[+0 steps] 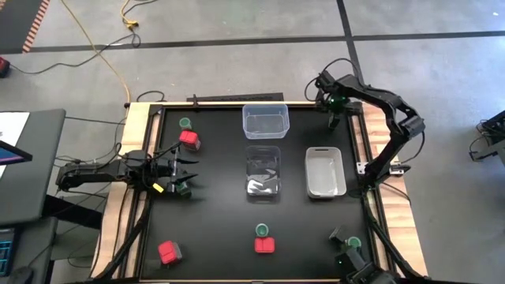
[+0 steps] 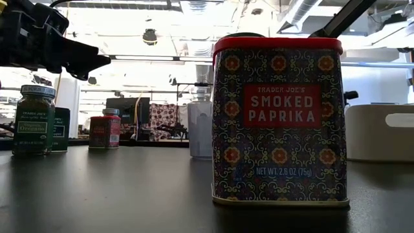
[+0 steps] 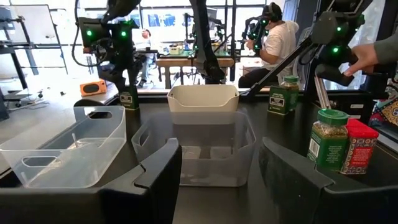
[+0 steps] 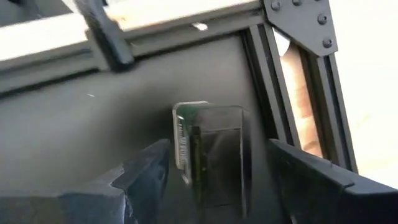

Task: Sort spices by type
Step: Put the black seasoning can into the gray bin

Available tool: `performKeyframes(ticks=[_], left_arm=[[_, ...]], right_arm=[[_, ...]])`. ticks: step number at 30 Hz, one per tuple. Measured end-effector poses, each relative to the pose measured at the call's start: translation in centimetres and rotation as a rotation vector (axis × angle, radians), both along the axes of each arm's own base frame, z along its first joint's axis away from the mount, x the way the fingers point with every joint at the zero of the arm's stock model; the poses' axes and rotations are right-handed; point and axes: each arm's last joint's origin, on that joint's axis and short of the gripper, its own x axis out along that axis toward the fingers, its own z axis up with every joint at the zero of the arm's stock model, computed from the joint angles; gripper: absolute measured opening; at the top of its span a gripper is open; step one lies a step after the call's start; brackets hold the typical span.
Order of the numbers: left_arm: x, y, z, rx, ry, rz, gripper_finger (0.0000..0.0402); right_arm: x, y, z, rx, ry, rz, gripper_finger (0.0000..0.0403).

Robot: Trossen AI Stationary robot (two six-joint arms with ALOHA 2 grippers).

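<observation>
My right gripper (image 4: 217, 158) hangs open at the table's far right corner, pointing steeply down. Its fingers stand on either side of a dark blocky spice tin (image 4: 211, 155) that stands on the table; I see no touch. My left gripper (image 1: 180, 170) waits open at the left edge with nothing between its fingers, a green-lidded jar (image 1: 183, 188) just beside it. Other spices stand about: a red tin (image 1: 189, 140) with a jar (image 1: 185, 124), a red tin (image 1: 170, 252), a red paprika tin (image 2: 278, 120) with a jar (image 1: 262, 229), and a jar (image 1: 354, 242) at the near right.
Two clear tubs (image 1: 266, 120) (image 1: 263, 173) and a white tub (image 1: 325, 172) stand mid-table. The table's raised black frame (image 4: 273, 74) runs close beside the dark tin. A person's hand (image 3: 373, 56) shows beyond the near right side of the table.
</observation>
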Motion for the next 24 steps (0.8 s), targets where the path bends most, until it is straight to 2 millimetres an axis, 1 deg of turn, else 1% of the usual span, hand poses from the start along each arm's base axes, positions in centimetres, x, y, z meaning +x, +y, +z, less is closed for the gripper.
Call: performKeyframes(ticks=[6, 14, 17, 22, 23, 24], left_arm=[[0.00, 0.00, 0.00, 0.000, 0.000, 0.000, 0.0203], [0.00, 0.00, 0.01, 0.000, 0.000, 0.000, 0.0203], [0.00, 0.00, 0.00, 0.000, 0.000, 0.000, 0.0203], [0.00, 0.00, 0.00, 0.000, 0.000, 0.000, 0.0203], [0.00, 0.00, 0.02, 0.000, -0.001, 0.000, 0.0203], [0.00, 0.00, 0.00, 0.000, 0.000, 0.000, 0.0203]], right_arm=[[0.11, 0.14, -0.74, -0.009, 0.000, 0.012, 0.0296], [0.08, 0.15, -0.71, -0.006, 0.003, 0.019, 0.0265], [0.10, 0.14, -0.71, -0.006, 0.003, 0.022, 0.0236], [0.07, 0.19, -0.69, 0.007, 0.013, 0.052, 0.0164], [0.07, 0.19, -0.67, 0.009, 0.016, 0.061, 0.0153], [0.08, 0.20, -0.66, 0.011, 0.017, 0.069, 0.0150]])
